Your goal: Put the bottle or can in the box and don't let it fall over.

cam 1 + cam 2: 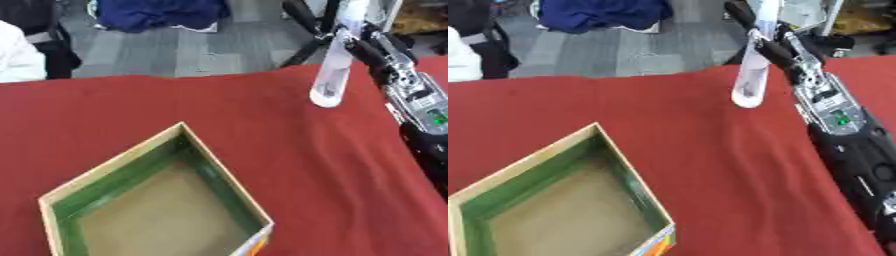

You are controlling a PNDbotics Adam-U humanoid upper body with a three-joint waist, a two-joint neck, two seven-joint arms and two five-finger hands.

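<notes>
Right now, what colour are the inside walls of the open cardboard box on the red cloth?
Green, above a plain brown floor; the open cardboard box shows it best in the left eye view.

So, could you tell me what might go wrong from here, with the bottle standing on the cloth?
The right hand holds the tall clear bottle near its top, tilted, so it could swing or slip. The box lies well off to the left, so the carry is long. If the bottle is set down tilted, it may tip inside the box.

My pale, slim bottle point(332, 75) stands upright at two o'clock; my open, green-lined box point(153, 200) sits at seven o'clock.
</notes>
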